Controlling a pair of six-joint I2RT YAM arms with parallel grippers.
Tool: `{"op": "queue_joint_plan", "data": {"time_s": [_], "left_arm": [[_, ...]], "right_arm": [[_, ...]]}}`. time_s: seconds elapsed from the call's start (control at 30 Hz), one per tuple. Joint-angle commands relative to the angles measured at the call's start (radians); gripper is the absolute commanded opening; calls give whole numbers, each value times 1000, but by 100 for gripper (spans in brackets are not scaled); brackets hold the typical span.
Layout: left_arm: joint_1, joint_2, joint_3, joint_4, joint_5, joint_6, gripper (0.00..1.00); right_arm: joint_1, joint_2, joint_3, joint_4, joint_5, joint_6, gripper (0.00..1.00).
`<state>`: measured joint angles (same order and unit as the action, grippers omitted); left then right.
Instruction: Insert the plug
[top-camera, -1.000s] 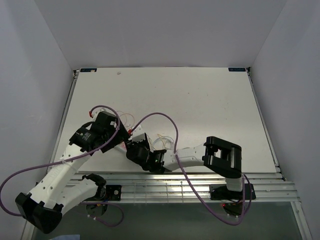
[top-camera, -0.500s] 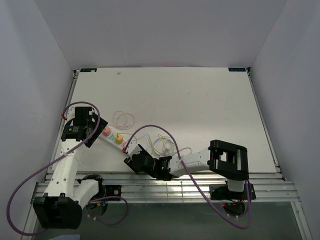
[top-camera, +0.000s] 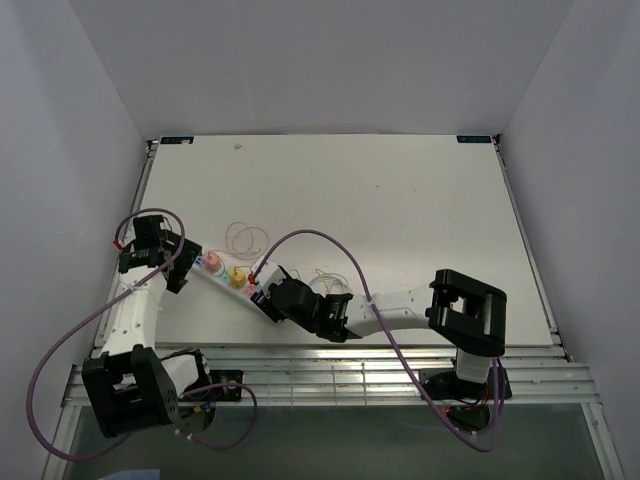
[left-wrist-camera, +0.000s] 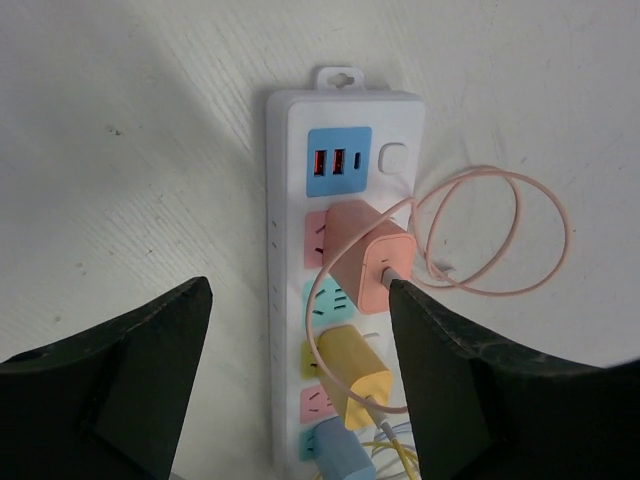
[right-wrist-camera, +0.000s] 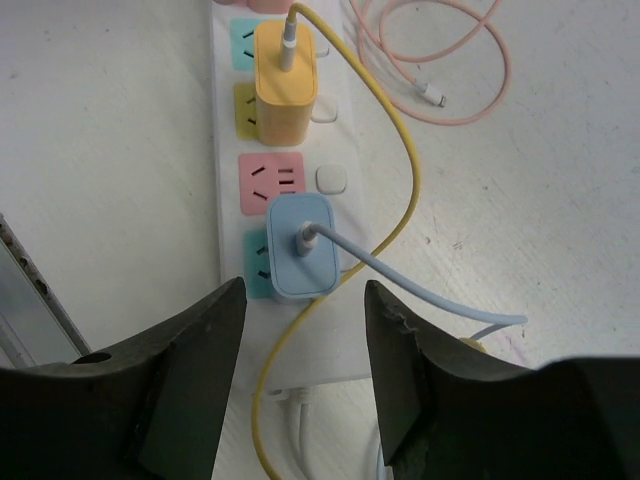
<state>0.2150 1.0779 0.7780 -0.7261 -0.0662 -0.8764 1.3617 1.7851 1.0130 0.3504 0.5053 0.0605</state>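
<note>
Blue plug is seated in the teal socket near the cord end of the white power strip, its pale blue cable running off to the R in the right wrist view. An empty pink socket sits just beside it. Next along is the yellow plug, also in the strip, w/ its yellow cable curving down past the blue plug. In the left wrist view the pink plug sits further along, beside the blue USB panel at the strip's hanging-tab end. Pink cable lies coiled on the bench just R of the strip.

Right end effector hangs over the blue plug. Its fingers are apart, one each side of the plug w/ a gap on both sides, and nothing is clamped. Left end effector is over the USB-panel end of the strip. Its fingers are wide apart and hold nothing, w/ the pink and yellow plugs showing between them.

Top view: the strip lies diagonally at the near-L part of the bench, L arm at its far-L end and R arm reaching across to its near end. Purple cables loop off both arms.
</note>
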Motion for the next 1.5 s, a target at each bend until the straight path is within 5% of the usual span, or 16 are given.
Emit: {"op": "queue_joint_plan", "data": {"time_s": [0.0,0.2,0.3,0.33,0.5,0.6,0.7,0.8,0.87,1.1,1.27,1.47], "left_arm": [[7,33,-32,70,40,-16,82],[7,82,-77,131,65,-30,71],[6,77,-95,145,65,-30,70],[6,74,-100,149,65,-30,71],[7,62,-100,137,103,-27,70],[6,28,-60,108,105,-21,70],[6,-22,3,44,101,-4,76],[7,-76,88,-42,45,13,94],[7,-104,141,-88,-6,43,98],[7,-193,432,-281,-117,217,98],[7,-228,538,-285,3,312,98],[7,-219,543,-288,65,338,98]], "right_arm": [[-15,8,41,82,-68,-56,56],[-35,65,67,104,-123,-113,55],[-36,102,82,104,-142,-123,41],[-36,111,82,104,-140,-119,28],[-38,132,58,99,-125,-80,21],[-38,108,53,85,-99,-71,31],[-38,37,81,23,-71,-68,60],[-35,-71,105,-92,-77,-11,73],[-27,-182,102,-140,-100,2,89],[-26,-499,118,-396,-268,194,90],[-38,-728,75,-579,25,262,90],[-245,-943,9,-758,261,363,90]]}}
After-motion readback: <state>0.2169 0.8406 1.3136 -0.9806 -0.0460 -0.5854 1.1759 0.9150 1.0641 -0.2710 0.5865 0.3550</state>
